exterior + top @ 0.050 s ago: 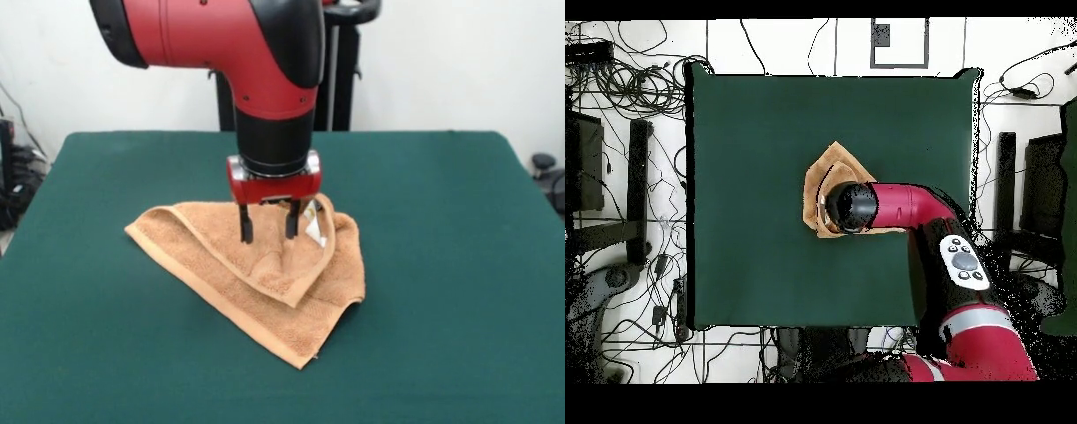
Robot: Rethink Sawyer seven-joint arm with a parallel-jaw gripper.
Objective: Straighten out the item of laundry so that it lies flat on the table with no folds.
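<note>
— Towel (256,283) first: where is it lying?

— Near the middle of the table (459,265), a little left of centre in the front view, bunched into a rough triangle. One long hemmed edge is running from the left corner down to a point at the lower middle of the frame. A folded flap is lying over the top layer, its curved hem looping toward the right.

— And the claw (267,228)?

— It is hanging straight above the towel's upper middle. Its two dark fingers (246,225) are standing apart, tips at or just into the pile, with a raised ridge of cloth sitting between them. They are not gripping that ridge yet; they are fully open, not clamped.

— So which way is the fold lying from it?

— Below and right of the tips in the front view. In the overhead view the arm is covering most of the towel, with cloth showing up and left of the wrist. I judge the flap needs dragging outward, away from the long edge.
</note>
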